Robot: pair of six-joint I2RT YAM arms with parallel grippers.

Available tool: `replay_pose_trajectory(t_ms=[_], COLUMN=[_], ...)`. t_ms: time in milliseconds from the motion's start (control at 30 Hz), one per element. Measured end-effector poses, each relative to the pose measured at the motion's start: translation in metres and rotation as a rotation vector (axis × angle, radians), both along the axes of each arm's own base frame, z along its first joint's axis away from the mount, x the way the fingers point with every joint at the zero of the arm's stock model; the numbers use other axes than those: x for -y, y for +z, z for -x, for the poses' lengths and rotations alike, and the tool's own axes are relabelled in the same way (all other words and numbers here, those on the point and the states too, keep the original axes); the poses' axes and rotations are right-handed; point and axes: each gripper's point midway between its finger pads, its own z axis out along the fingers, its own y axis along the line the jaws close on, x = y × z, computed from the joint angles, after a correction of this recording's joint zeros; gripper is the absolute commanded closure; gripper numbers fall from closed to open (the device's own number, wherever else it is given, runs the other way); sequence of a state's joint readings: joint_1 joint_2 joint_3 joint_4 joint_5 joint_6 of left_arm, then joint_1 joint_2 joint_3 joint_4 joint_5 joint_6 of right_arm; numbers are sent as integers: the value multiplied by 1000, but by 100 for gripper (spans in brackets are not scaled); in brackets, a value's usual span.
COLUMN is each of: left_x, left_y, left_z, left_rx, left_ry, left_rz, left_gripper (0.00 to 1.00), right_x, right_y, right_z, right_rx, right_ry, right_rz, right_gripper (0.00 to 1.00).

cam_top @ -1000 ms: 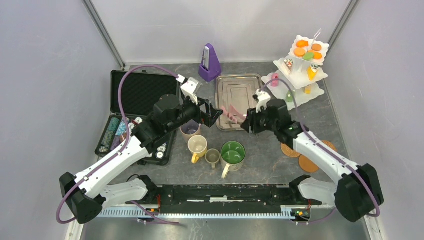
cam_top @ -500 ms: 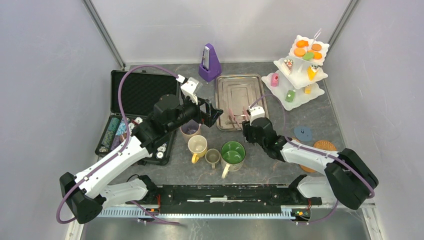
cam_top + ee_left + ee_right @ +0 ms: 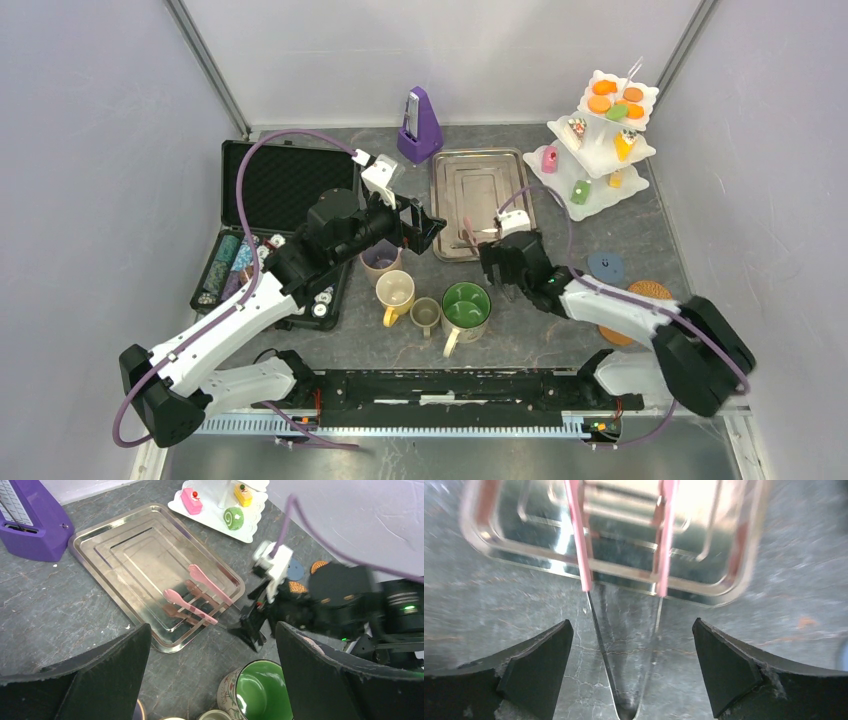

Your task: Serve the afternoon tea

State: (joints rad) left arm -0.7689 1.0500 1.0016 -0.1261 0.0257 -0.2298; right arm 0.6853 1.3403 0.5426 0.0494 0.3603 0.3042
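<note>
The white three-tier stand (image 3: 600,135) stands at the back right and carries orange, green and pink toy pastries (image 3: 617,112). The mauve mug (image 3: 381,260), yellow mug (image 3: 394,292), olive mug (image 3: 426,315) and big green mug (image 3: 465,306) cluster at the centre front. Cork coasters (image 3: 650,290) lie to the right, partly hidden by my right arm. My left gripper (image 3: 425,228) hangs open and empty above the mauve mug, and its wrist view (image 3: 212,628) looks down past the green mug (image 3: 262,692). My right gripper (image 3: 488,262) is open and low at the tray's near right corner, and the metal ends of the pink-tipped tongs (image 3: 624,630) lie between its fingers (image 3: 539,665).
A steel tray (image 3: 480,160) holds the tongs (image 3: 468,233). A purple metronome (image 3: 420,125) stands behind it. An open black case (image 3: 285,185) with poker chips (image 3: 232,262) sits at the left. A blue disc (image 3: 606,266) lies by the coasters. Grey walls close in on both sides.
My right arm has come down at the tray's near right corner, which uncovers the blue disc. The left arm has not moved.
</note>
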Motion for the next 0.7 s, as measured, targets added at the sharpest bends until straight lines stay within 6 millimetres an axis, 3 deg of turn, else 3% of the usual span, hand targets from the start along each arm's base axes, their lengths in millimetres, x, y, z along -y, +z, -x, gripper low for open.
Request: replay_pose_trajectory(t_ms=[167, 233, 300, 400, 467, 700], left_x=[0, 0, 0, 0, 1, 1], left_y=[0, 0, 0, 0, 0, 0], left_z=[0, 0, 0, 0, 1, 1], left_rx=[0, 0, 0, 0, 0, -1], left_ry=[-2, -3, -2, -3, -5, -11], left_rz=[1, 1, 1, 1, 1, 2], left_gripper=[0, 0, 0, 0, 0, 0], right_x=[23, 51, 88, 136, 161, 212], right_y=[89, 120, 131, 117, 93, 22], right_z=[-15, -23, -26, -20, -10, 24], right_rx=[186, 254, 279, 223, 129, -160], right_ry=[-74, -165, -281, -429, -507, -685], right_rz=[-65, -95, -100, -77, -53, -44], right_gripper=[2, 2, 2, 2, 2, 15])
